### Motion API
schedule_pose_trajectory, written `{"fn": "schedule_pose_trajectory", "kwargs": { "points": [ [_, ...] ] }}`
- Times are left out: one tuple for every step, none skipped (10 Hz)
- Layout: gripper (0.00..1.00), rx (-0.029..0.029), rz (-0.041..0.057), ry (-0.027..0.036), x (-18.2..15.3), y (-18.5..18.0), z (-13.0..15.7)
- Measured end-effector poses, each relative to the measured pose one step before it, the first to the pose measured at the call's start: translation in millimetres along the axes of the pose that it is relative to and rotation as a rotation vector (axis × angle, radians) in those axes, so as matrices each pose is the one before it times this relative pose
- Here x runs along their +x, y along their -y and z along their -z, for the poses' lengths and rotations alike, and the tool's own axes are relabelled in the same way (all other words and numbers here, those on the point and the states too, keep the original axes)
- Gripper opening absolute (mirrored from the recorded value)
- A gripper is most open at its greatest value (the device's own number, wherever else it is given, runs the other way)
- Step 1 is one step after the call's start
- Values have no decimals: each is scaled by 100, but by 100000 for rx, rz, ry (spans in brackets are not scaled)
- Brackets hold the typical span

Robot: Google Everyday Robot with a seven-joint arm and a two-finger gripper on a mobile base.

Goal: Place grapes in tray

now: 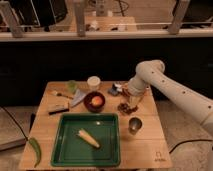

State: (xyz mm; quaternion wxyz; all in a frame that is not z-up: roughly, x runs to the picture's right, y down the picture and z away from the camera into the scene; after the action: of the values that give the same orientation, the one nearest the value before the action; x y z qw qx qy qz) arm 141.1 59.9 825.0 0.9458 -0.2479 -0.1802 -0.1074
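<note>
**Gripper above grapes, tray w/o them**

Arm reaches in from the right. Gripper is over the table's right-centre, still above the grapes. Can't tell how far open it is or whether it has hold of anything; the wrist blocks that.

Grapes: dark clump on the wood, between bowl and the table's right edge, just behind the metal cup. They lie outside the green tray.

Tray sits front-centre w/ a corn cob lying diagonally inside. White cup stands at the back, near the bowl. Green pepper lies at the front-left corner, beside the tray.
</note>
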Motion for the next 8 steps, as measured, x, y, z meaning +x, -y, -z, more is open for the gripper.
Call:
{"fn": "schedule_pose_trajectory", "kwargs": {
  "points": [
    [80, 422, -734, 674, 244, -14, -556],
    [80, 253, -526, 729, 289, -112, -723],
    [80, 113, -314, 690, 200, -85, -602],
    [80, -167, -289, 942, 206, -132, -936],
    [80, -472, -254, 573, 178, -112, -796],
    [80, -832, -353, 586, 208, -102, -912],
    [80, -801, -142, 363, 105, -27, -592],
    [80, -1594, -295, 365, 245, -176, -732]
  ]
}}
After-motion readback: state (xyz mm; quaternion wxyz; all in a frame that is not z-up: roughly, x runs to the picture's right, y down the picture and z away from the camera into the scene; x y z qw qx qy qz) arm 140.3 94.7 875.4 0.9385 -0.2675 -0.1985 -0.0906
